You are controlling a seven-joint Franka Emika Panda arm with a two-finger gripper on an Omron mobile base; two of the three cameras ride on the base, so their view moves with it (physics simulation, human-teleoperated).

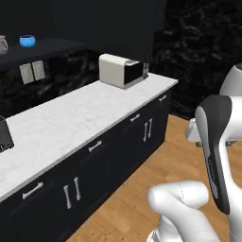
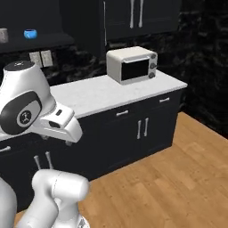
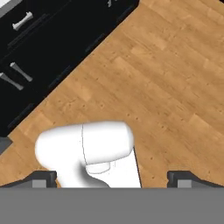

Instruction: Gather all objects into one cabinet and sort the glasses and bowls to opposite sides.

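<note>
Gripper [image 3: 112, 177] pointing down over wood floor [image 3: 175, 87], fingers spread wide, holding nothing. Blue bowl [image 1: 27, 40] sitting on dark shelf [image 1: 47, 49] near its left end, beige cup [image 1: 2, 45] standing just beside it. Toaster [image 2: 132, 65] sitting at counter's [image 2: 98, 91] right end.

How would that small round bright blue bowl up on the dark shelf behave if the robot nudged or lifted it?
The small round bright blue bowl looks low and wide, so it would probably slide rather than tip. It seems small enough to be light. Its smooth, rounded wall might slip between fingers, and it stands well back from the front edge of the dark shelf, so only a hard push could knock it off.
</note>
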